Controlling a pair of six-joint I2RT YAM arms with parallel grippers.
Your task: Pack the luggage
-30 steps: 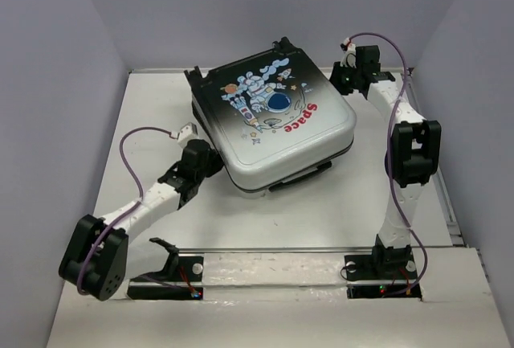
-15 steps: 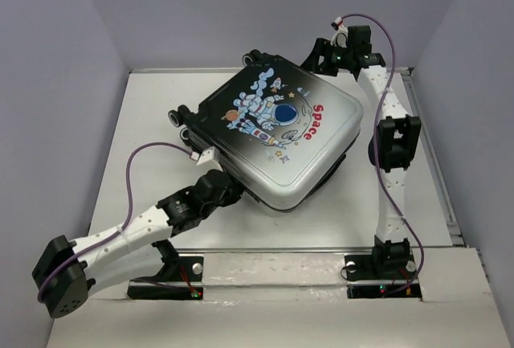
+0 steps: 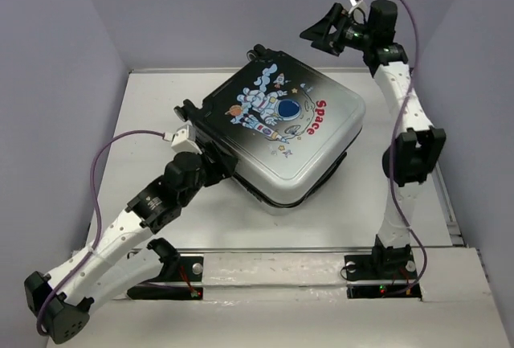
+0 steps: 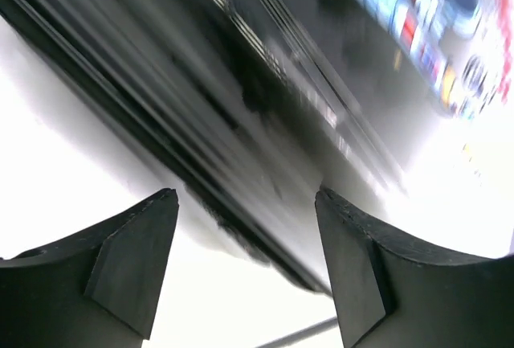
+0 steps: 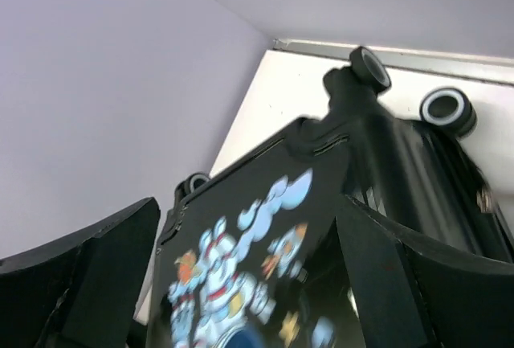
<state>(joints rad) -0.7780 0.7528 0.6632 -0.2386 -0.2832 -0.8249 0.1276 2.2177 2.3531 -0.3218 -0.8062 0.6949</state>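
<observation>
The luggage (image 3: 281, 135) lies closed and flat mid-table, its astronaut and red "Space" print facing up and its wheels (image 5: 446, 107) at the far-left end. My left gripper (image 3: 218, 161) is at its near-left edge. In the left wrist view the left gripper (image 4: 245, 203) is open, the blurred shell edge (image 4: 265, 163) just beyond the fingertips, nothing between them. My right gripper (image 3: 320, 33) hangs open in the air above the far-right corner. In the right wrist view the right gripper (image 5: 249, 203) looks down on the printed lid (image 5: 241, 284).
Lilac walls close in the white table (image 3: 152, 107) on the left, right and back. A metal rail (image 3: 273, 249) runs along the near edge by the arm bases. A purple cable (image 3: 104, 163) loops off the left arm.
Both grippers went from shut to open and let go of the luggage. The luggage turned and shifted on the table. The right gripper rose off its far corner; the left arm rose at the near-left edge.
</observation>
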